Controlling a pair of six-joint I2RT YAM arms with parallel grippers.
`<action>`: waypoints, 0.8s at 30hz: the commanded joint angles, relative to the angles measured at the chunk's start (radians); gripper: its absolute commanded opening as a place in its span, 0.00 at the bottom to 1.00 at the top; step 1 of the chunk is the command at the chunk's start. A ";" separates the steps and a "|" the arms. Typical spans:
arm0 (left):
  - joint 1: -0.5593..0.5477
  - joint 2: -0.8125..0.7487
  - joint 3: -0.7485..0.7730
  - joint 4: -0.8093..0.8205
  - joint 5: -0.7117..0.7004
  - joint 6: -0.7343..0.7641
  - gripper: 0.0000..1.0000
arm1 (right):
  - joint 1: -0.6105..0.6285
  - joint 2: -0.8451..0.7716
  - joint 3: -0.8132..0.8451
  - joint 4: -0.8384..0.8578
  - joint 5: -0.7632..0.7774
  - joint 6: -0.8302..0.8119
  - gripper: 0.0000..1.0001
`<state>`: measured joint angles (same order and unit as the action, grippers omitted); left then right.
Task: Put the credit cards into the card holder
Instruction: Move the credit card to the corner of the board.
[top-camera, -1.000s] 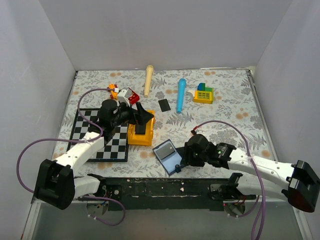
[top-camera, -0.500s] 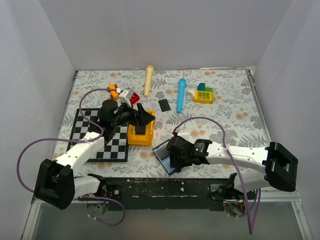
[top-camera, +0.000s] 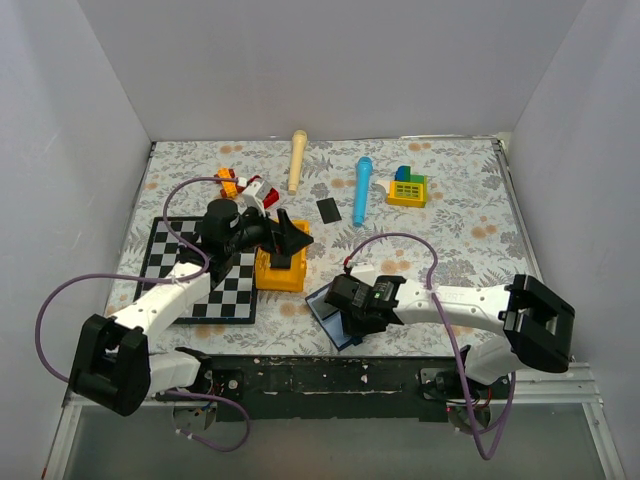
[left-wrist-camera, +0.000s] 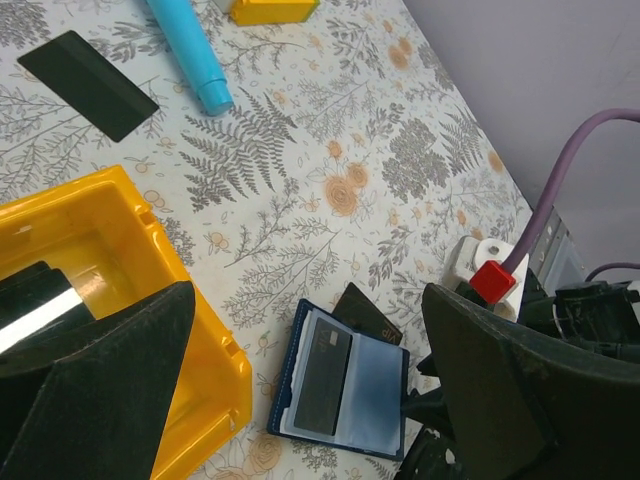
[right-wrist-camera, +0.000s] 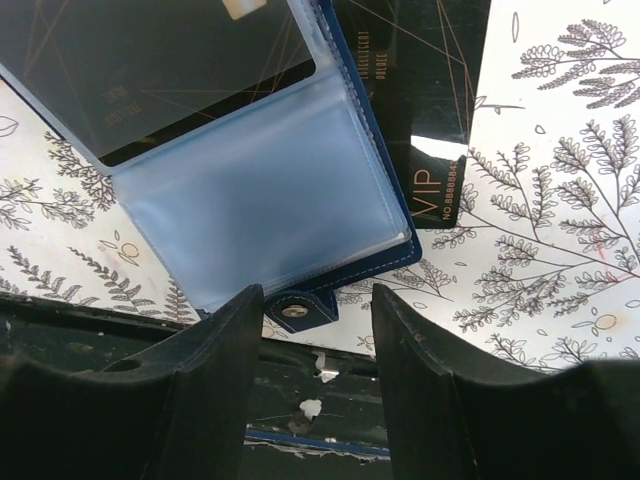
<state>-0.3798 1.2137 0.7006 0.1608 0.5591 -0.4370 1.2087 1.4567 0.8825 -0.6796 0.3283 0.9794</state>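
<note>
Floral worktop (top-camera: 450, 230) | card holder (left-wrist-camera: 345, 378) laid open for loading | right jaws parted, empty, astride snap tab (right-wrist-camera: 295, 310) | left jaws wide, empty

The top view looks down from above and behind the arm bases over the whole surface (top-camera: 450, 240). The left wrist view slants across it, left fingers (left-wrist-camera: 100, 380) in the lower corners. The right wrist view hangs close above the card holder (right-wrist-camera: 250, 190), right fingers (right-wrist-camera: 200, 400) at bottom. All three share that holder.
</note>
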 joint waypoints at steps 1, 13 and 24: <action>-0.033 0.026 0.039 -0.004 0.065 0.035 0.98 | 0.003 -0.054 -0.028 0.063 -0.012 0.025 0.55; -0.048 -0.108 -0.070 0.023 -0.007 -0.059 0.98 | 0.003 -0.235 -0.163 0.177 -0.020 -0.012 0.51; -0.295 -0.007 -0.018 -0.087 0.088 0.057 0.98 | -0.155 -0.292 -0.194 0.095 0.031 0.022 0.28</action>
<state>-0.5533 1.1809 0.6582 0.1318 0.6624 -0.4183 1.1545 1.2221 0.7212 -0.6014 0.3515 1.0061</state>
